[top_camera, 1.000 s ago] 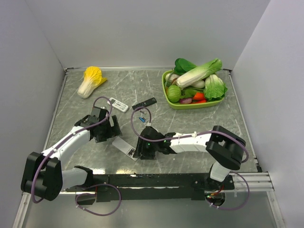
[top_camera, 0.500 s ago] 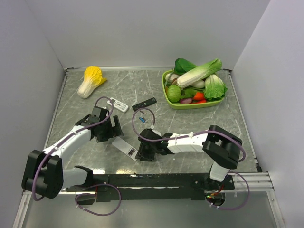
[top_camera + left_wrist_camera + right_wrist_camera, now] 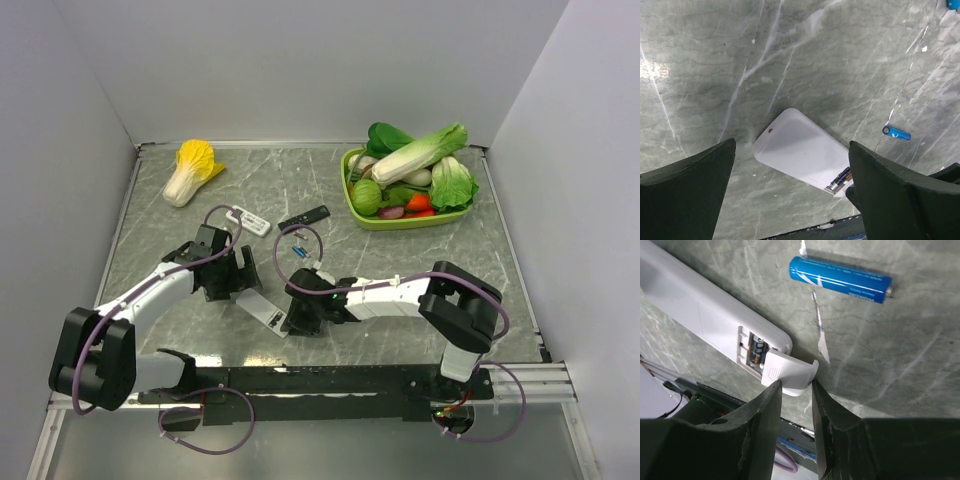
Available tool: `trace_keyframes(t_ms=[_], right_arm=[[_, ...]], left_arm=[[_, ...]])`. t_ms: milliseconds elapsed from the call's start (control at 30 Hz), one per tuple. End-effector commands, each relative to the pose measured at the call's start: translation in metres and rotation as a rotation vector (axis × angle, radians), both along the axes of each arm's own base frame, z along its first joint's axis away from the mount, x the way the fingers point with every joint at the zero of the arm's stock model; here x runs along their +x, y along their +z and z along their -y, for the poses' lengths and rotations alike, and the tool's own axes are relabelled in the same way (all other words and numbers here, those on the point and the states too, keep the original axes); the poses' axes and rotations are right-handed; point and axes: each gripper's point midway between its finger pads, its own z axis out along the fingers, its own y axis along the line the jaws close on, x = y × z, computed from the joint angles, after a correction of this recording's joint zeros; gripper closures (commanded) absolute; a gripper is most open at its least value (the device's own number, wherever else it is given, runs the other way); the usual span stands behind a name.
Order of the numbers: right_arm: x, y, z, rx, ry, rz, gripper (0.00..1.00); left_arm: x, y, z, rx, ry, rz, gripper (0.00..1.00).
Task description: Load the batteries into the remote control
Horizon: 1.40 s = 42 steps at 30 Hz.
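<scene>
The remote control (image 3: 700,315) lies back up on the table, its battery bay open with two cells (image 3: 757,347) seated inside. My right gripper (image 3: 796,385) has both fingers against the loose white bay cover (image 3: 790,371) at the remote's end. One loose blue battery (image 3: 840,279) lies on the table beyond it. In the left wrist view my left gripper (image 3: 791,145) hangs open above the remote control (image 3: 800,150), with a blue battery (image 3: 896,132) off to the right. From above, the remote control (image 3: 262,310) sits between the left gripper (image 3: 235,275) and the right gripper (image 3: 298,318).
Loose blue cells (image 3: 298,251) lie mid-table. Behind them are a small white remote (image 3: 250,221) and a slim black remote (image 3: 303,217). A green tray (image 3: 400,222) of toy vegetables stands at the back right, a yellow cabbage (image 3: 190,170) at the back left. The table's front edge is close.
My right gripper's fingers have narrowed onto the bay cover and the arm has edged left toward the remote. The left gripper has stayed open, almost still.
</scene>
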Motion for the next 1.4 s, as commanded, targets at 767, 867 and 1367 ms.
trace_keyframes(t_ms=[767, 867, 1367], right_arm=[[0.032, 0.011, -0.009, -0.008, -0.082, 0.066, 0.66], [0.034, 0.012, -0.006, -0.023, -0.093, 0.072, 0.65], [0.047, 0.014, 0.002, -0.156, -0.01, 0.162, 0.66]], left_arm=[[-0.009, -0.009, 0.016, -0.042, -0.082, -0.037, 0.12], [-0.01, -0.009, 0.018, -0.05, -0.088, -0.043, 0.13], [-0.033, -0.006, 0.045, -0.226, -0.111, -0.126, 0.21]])
